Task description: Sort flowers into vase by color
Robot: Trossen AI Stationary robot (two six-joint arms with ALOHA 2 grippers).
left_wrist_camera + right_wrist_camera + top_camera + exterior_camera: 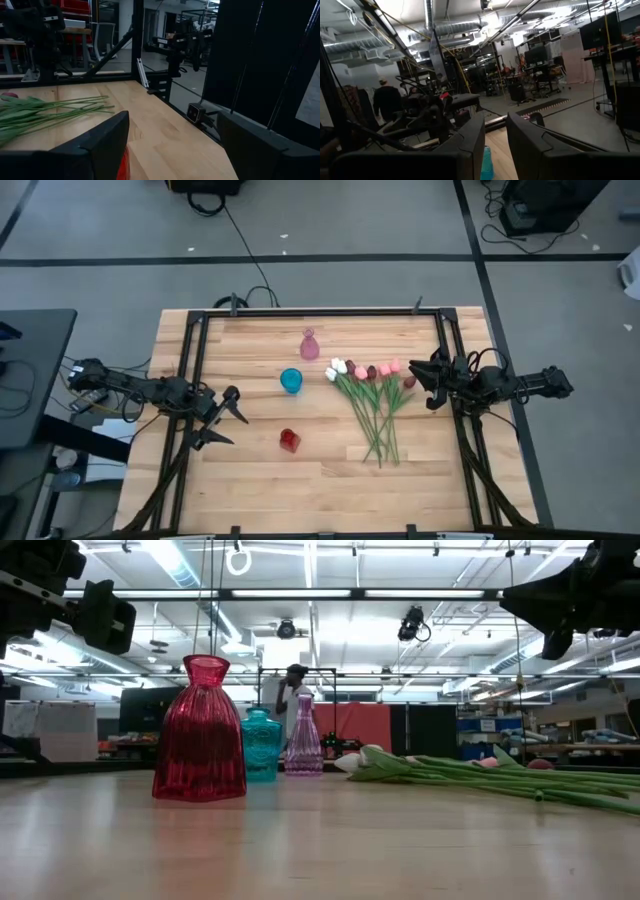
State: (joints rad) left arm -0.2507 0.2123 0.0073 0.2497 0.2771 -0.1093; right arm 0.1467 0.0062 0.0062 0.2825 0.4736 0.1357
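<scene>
While both arms hover apart, the flowers (pixel 372 402) lie loose on the tabletop (pixel 250 470), heads in white, pink and dark red fanned toward the far edge and green stems converging toward the near edge. Left of them stand three vases well apart: a pink vase (pixel 309 344) farthest back, a blue vase (pixel 291 381) in the middle, a red vase (pixel 290 441) nearest. The left gripper (pixel 226 418) hangs left of the red vase, jaws wide and empty. The right gripper (pixel 433 380) hangs just right of the flower heads, jaws narrowly parted and empty.
</scene>
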